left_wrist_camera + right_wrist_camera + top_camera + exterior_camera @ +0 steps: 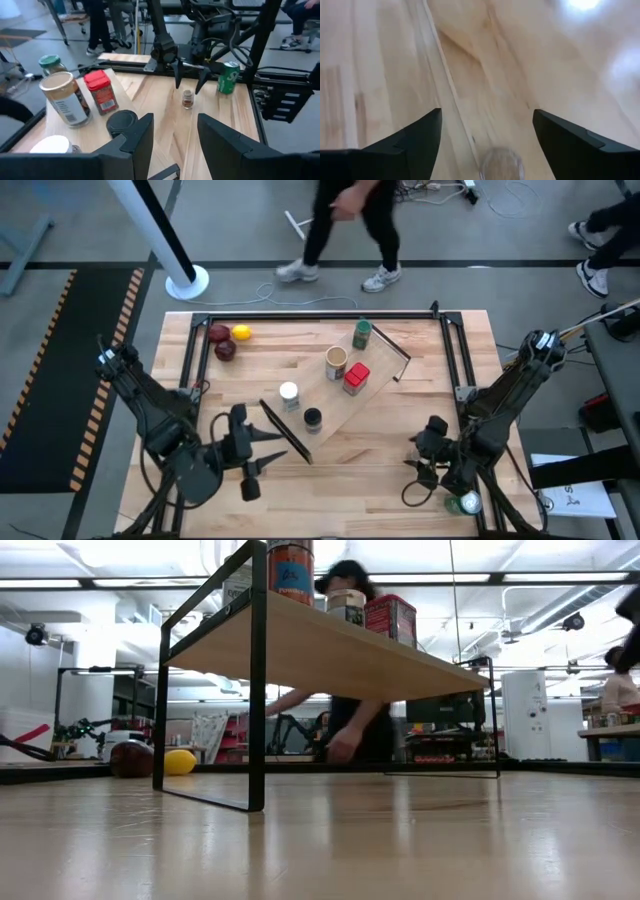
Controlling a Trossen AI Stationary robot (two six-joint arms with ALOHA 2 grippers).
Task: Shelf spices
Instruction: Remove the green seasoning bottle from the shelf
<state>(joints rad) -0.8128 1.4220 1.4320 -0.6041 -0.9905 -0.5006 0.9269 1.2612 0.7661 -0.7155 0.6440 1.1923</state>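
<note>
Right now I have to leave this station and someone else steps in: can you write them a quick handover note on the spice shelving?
Left gripper: open, empty, high near the wooden shelf plank's near end.
Right gripper: open, poised directly over the tiny grey-capped jar on the bare tabletop, not yet gripping it.
On the shelf: green-lidded dark jar, tan cylinder, red box, white-capped jar, black-capped jar.
Done: five spices shelved.
Left: grasp the tiny jar and set it on the shelf.
The green-and-white can and the fruit are not spices.
</note>
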